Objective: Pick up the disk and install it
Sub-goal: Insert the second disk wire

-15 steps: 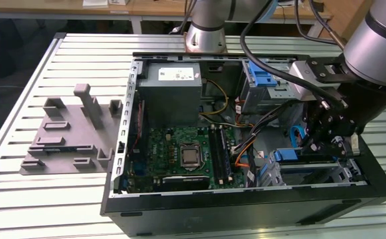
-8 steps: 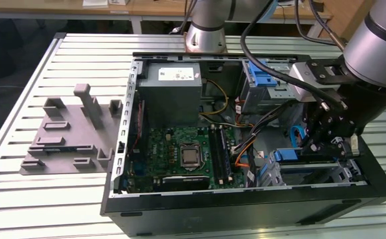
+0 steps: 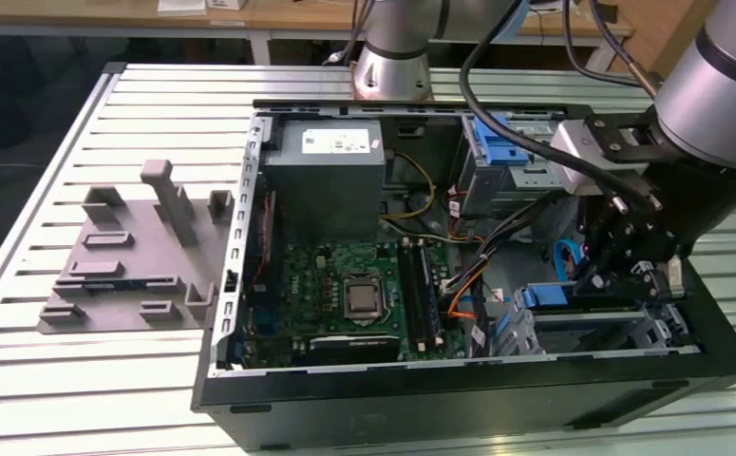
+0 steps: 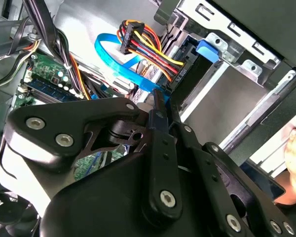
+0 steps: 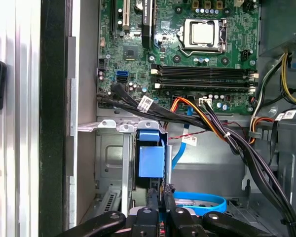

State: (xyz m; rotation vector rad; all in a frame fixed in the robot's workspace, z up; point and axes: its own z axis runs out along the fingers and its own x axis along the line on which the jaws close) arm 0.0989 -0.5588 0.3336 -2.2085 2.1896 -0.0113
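Black tool (image 5: 159,193), seemingly clenched on nothing, hangs inside the computer case (image 3: 469,380) on the slatted table (image 3: 38,380).

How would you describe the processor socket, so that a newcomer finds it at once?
Start at the open black computer case on the slatted table. Inside lies the green motherboard, and the processor socket sits near its middle. It alone is square with a shiny silver centre, unlike the long black memory slots beside it.
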